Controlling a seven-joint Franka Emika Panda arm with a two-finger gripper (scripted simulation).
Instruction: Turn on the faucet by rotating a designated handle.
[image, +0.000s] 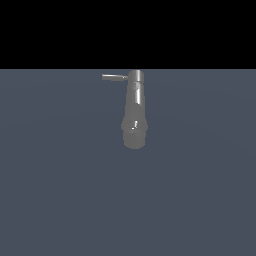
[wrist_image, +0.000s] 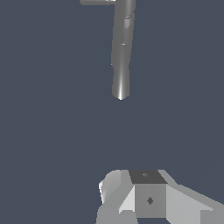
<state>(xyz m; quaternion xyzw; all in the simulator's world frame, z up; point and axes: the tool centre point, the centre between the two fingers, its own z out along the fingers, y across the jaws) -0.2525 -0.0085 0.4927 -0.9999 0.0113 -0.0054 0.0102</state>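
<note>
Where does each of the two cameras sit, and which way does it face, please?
Exterior view: off the arm, looking down across the grey floor at the faucet, whose handle points to the exterior view's left; nothing of the robot shows.
Wrist view: on the wrist, facing the faucet from a gap away, handle at the picture's edge; part of the gripper shows, its fingers not clearly made out.
Shared: faucet, handle and floor.

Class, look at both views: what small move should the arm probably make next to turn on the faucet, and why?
Probably advance the gripper toward the handle. The wrist view shows open floor between it and the faucet, so nothing touches the lever yet.
</note>
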